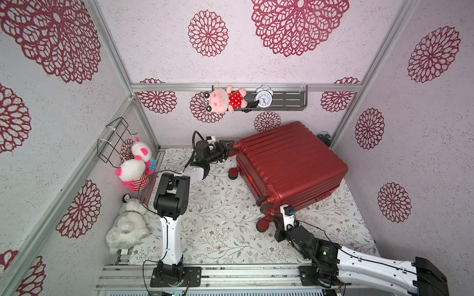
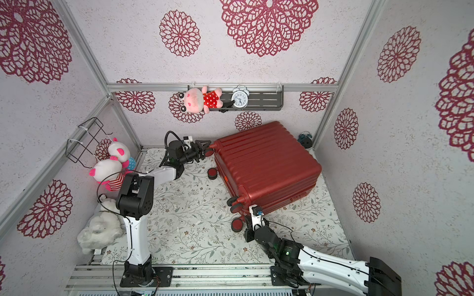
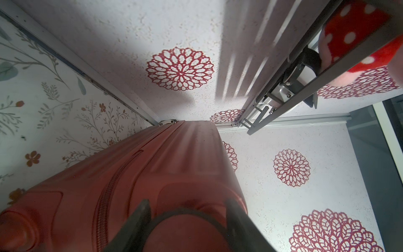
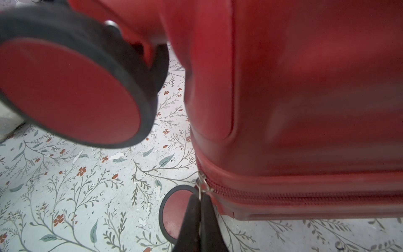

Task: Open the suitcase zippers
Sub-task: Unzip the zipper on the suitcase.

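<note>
While it lies flat on its broad side toward the back right of the floral table point(image 1: 218, 230), the suitcase point(image 1: 289, 159) has both red shells closed and its wheeled end turned toward the left. At its far corner the left gripper point(image 3: 187, 207) faces that end, its fingers point(image 3: 141, 209) parted with a wheel point(image 3: 189, 231) between them; whether they press on it cannot be told. At the near corner the right gripper point(image 4: 200, 199) sits low beside two other wheels, fingers pinched tight on the silver zipper pull point(image 4: 202, 185). From that pull the zippers point(image 4: 305, 197) run along the seam between the shell halves, teeth meshed.
</note>
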Robot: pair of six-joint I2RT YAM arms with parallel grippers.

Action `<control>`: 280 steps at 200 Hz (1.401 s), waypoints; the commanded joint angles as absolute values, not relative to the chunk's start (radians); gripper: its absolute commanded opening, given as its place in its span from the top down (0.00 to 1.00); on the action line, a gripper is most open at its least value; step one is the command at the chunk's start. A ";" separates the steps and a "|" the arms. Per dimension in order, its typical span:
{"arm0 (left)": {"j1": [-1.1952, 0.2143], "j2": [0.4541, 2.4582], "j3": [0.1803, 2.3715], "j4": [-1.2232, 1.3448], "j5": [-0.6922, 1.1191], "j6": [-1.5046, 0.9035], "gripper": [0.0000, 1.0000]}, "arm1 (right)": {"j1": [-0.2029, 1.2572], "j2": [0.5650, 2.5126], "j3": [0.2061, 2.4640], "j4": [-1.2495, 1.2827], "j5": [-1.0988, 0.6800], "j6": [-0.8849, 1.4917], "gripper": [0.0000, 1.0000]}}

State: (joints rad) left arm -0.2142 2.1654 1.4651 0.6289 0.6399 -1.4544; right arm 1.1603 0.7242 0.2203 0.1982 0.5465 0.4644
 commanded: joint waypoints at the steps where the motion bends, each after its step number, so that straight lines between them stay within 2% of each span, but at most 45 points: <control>1: -0.212 2.095 1.414 0.640 0.628 -1.420 0.57 | 1.189 0.703 0.255 0.186 0.474 0.454 1.00; 48: -0.150 1.861 1.137 0.659 0.593 -1.344 0.62 | 1.188 0.663 0.251 0.138 0.491 0.463 1.00; 109: -0.103 1.480 0.764 0.514 0.509 -1.211 0.64 | 1.188 0.567 0.231 0.067 0.538 0.467 1.00; 168: -0.106 1.152 0.579 0.261 0.397 -1.111 0.65 | 1.194 0.556 0.135 0.260 0.559 0.274 1.00; 245: -0.158 1.060 0.513 0.193 0.358 -1.095 0.65 | 1.264 0.577 0.029 0.546 0.615 0.002 1.00; 280: -0.216 1.038 0.509 0.178 0.318 -1.101 0.66 | 1.272 0.624 0.041 0.558 0.618 -0.044 1.00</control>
